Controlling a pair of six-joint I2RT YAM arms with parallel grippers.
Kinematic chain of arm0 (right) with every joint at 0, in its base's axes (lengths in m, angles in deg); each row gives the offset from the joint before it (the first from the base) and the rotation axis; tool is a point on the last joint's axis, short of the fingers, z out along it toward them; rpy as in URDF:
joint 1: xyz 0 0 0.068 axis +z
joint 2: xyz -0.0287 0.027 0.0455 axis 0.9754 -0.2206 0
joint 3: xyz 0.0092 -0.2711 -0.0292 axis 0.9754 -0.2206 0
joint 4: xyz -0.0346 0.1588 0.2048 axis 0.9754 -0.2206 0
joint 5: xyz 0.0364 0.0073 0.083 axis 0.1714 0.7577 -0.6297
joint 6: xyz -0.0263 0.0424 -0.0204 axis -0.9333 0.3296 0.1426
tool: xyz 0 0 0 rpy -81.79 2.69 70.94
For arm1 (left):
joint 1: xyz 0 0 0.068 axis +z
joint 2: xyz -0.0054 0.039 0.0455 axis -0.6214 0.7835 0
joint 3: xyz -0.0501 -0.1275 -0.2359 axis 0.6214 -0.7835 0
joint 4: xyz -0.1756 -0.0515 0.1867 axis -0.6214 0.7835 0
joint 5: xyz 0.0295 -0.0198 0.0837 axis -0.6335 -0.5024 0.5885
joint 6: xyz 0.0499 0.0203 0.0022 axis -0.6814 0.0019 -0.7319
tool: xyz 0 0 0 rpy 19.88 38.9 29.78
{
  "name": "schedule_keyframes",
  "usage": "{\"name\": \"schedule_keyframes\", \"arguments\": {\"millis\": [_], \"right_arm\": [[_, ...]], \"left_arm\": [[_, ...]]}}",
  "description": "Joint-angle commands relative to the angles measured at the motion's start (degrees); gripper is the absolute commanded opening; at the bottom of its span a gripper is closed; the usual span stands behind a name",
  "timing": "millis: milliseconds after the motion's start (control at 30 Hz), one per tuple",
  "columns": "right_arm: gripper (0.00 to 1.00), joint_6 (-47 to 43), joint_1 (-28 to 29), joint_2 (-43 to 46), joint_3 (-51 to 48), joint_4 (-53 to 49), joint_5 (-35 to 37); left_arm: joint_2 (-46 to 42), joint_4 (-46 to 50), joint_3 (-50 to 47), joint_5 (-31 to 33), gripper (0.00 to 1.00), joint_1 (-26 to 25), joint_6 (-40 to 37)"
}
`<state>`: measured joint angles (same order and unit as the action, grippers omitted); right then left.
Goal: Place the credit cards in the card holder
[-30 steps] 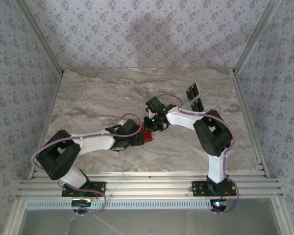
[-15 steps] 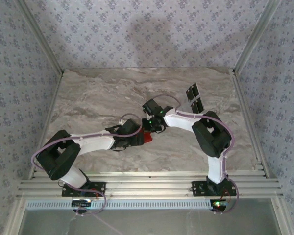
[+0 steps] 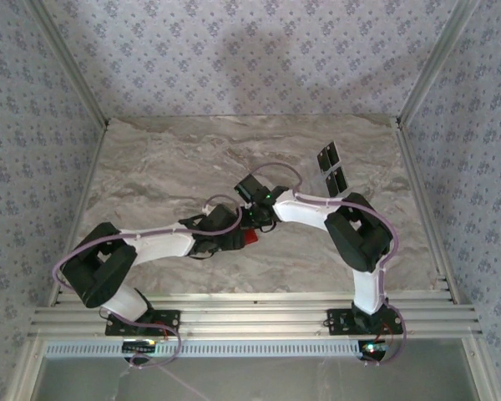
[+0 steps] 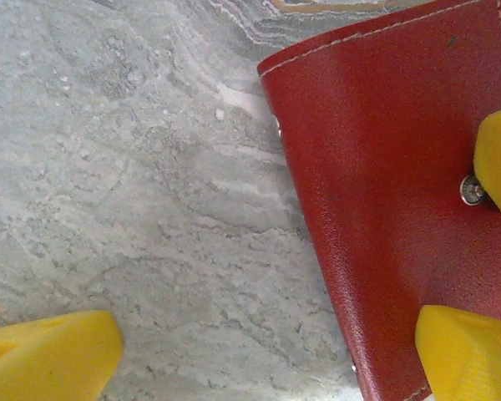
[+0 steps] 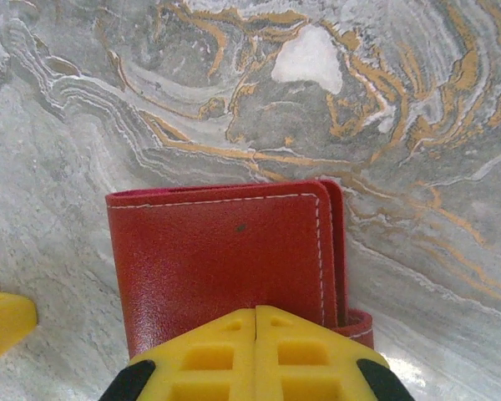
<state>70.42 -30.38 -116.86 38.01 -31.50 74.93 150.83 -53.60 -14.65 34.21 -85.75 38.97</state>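
The red card holder (image 3: 250, 237) is lying flat on the marble table (image 3: 167, 167), a little below the middle of the top view. It is sitting right between the two grippers. It is folded shut.

In the left wrist view, the card holder is filling the right side of the frame. Its long side is running from top to bottom and leaning a bit, so the top corner is pointing to the upper left. A small silver snap (image 4: 472, 190) is shining near the right edge.

The left gripper (image 4: 263, 338) is spread wide and is not gripping anything. One yellow finger is sitting over the bare table at the lower left. The other one is sitting over the red leather at the lower right.

The right gripper (image 5: 256, 334) is squeezed tight, with both yellow fingers pressed together and nothing between them. It is hanging over the middle of the card holder. I cannot tell if it is touching.

Two black credit cards (image 3: 337, 178) are lying side by side in the upper right of the table, well apart from the card holder.
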Motion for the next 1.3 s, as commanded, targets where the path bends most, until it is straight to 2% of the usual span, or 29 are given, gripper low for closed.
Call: {"name": "schedule_keyframes", "arguments": {"millis": [0,233,333,633,867,1267], "right_arm": [[0.0,-0.4,3.4,-6.1,-3.4,-8.6,3.4],[0.0,0.1,5.4,-6.9,-3.4,-9.4,6.5],[0.0,0.6,6.3,-7.2,-3.4,-10.0,8.3],[0.0,4.1,8.9,-9.8,-3.4,-10.8,11.9],[0.0,3.3,8.3,-6.7,-1.3,-11.2,8.7],[0.0,2.9,4.2,1.9,2.3,-8.6,3.3]], "left_arm": [[-2.9,0.0,-4.2,-0.8,0.96,0.2,1.2],[-16.2,7.0,-8.4,8.7,0.95,2.1,7.7],[-18.1,10.4,-9.6,9.7,0.95,4.3,11.0],[-19.6,9.8,-11.4,6.1,0.95,6.2,10.0],[-17.5,4.6,-9.9,0.4,0.96,7.8,3.8],[-7.2,2.6,0.8,-4.9,0.96,12.6,-2.2]]}}
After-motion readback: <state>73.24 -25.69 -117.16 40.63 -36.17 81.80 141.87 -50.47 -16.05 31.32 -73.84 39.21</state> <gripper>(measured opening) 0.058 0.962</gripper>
